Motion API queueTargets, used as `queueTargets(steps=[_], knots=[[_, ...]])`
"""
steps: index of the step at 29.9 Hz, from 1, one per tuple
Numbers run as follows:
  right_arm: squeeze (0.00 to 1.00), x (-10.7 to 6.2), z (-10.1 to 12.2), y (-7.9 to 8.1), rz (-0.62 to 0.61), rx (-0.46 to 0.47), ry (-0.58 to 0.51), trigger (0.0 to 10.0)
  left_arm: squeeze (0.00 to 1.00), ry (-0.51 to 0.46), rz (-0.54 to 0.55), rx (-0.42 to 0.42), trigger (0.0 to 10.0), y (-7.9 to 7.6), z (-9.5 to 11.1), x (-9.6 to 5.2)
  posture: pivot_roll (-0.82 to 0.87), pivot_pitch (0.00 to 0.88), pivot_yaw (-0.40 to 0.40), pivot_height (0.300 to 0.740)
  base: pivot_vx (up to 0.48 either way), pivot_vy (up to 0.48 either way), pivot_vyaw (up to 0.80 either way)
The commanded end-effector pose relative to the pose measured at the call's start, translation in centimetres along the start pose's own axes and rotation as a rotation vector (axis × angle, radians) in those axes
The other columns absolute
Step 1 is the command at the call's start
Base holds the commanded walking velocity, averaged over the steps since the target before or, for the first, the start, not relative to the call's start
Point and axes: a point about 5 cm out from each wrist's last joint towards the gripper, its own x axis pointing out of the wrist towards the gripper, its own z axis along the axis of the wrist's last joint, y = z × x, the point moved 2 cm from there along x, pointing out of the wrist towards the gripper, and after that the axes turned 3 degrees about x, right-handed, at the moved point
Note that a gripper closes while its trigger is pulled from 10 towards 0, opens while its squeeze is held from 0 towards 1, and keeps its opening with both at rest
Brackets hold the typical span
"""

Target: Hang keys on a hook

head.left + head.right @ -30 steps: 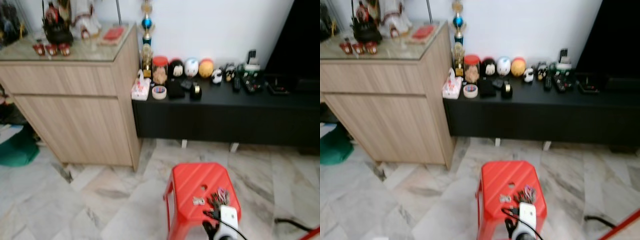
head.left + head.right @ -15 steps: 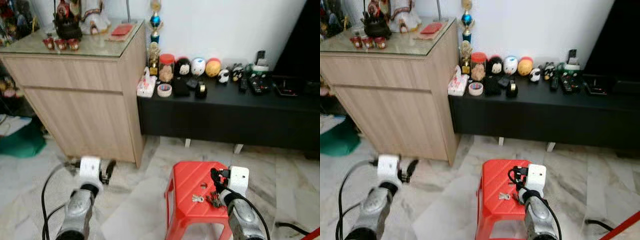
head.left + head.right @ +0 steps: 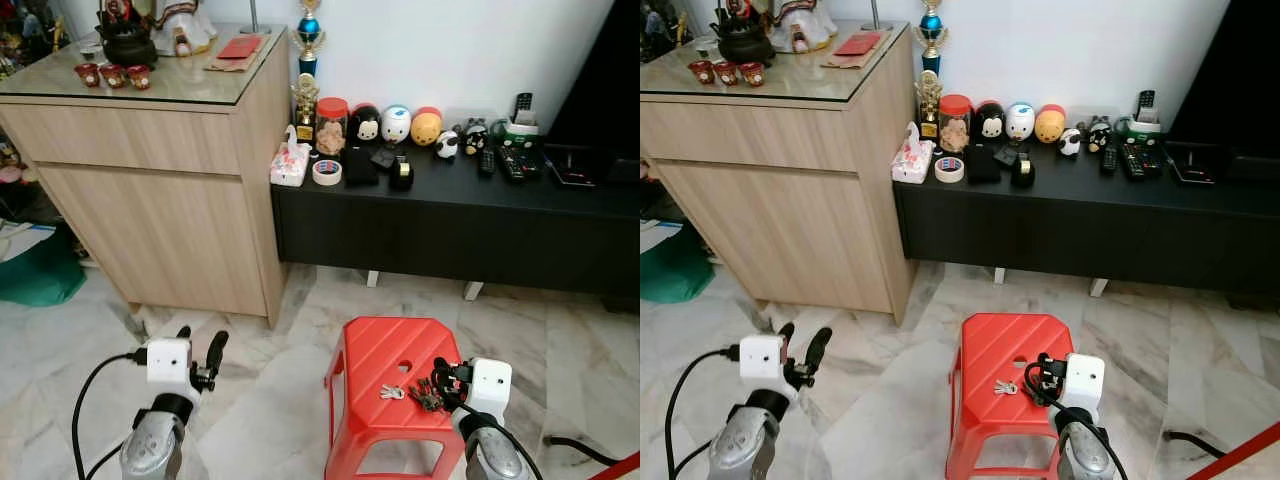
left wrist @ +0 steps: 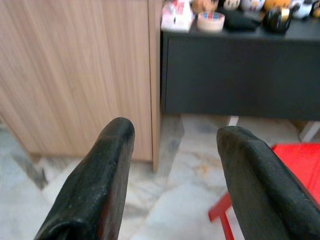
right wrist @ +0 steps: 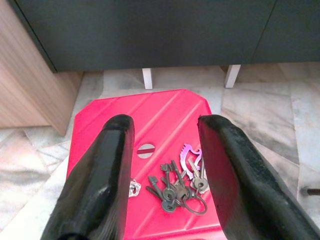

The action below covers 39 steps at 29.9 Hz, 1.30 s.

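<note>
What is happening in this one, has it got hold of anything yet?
Not yet. A bunch of keys lies on the red stool. The right gripper hangs just above it with fingers open to either side of the bunch. The left gripper is also open, held over the marble floor near the wooden cabinet, holding nothing.

Stool (image 5: 165, 120): bright red, diagonal ribbing. Keys (image 5: 176, 186): dull grey metal, with one pink-purple piece at 1 o'clock of the bunch. Floor (image 3: 280, 350): pale marble, grey-brown veining. Cabinet (image 3: 160, 200): light wood grain. Low unit (image 3: 450, 230): matte black.
</note>
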Motion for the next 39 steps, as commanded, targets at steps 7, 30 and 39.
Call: queueTargets(steps=[7, 30, 39], knots=[[0.0, 0.1, -0.3, -0.7, -0.017, -0.025, 0.048, 10.0, 0.0, 0.051, -0.006, 0.005, 10.0, 0.5, -0.1, 0.2, 0.04, 0.0, -0.022, 0.664, 0.0, 0.0, 0.0], [0.0, -0.3, -1.8, -0.4, -0.018, 0.014, 0.115, 10.0, 0.0, 0.102, -0.03, -0.02, 10.0, 0.1, -0.6, 0.1, 0.05, 0.0, -0.018, 0.654, 0.021, 0.0, 0.0], [0.0, -0.2, -1.8, -0.2, -0.016, 0.01, 0.125, 10.0, 0.0, 0.106, -0.029, -0.022, 10.0, 0.2, -0.6, 0.3, 0.06, 0.0, -0.018, 0.654, 0.285, 0.0, 0.0]])
